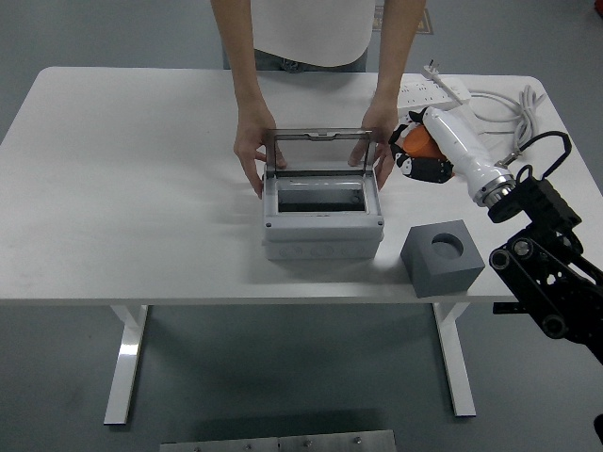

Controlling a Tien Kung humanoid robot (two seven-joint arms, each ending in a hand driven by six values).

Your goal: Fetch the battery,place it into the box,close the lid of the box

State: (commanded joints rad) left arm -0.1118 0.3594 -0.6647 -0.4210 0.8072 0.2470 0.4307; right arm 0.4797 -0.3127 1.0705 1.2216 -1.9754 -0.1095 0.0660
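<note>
My right hand [417, 151] is shut on the orange battery [416, 142], held in the air just right of the grey box [323, 216]. The box stands at the table's middle with its clear lid [317, 149] propped upright and its inside open to view. A person at the far side steadies the box, one hand [252, 155] at its left rear and the other hand [381, 141] at its right rear, close to my hand. The dark grey holder block [442, 257] with an empty round hole sits at the front right. My left arm is out of view.
White power strips [435, 93] and a coiled white cable [513, 111] lie at the back right of the white table [132, 188]. My right arm's black links [546, 273] hang over the table's right front corner.
</note>
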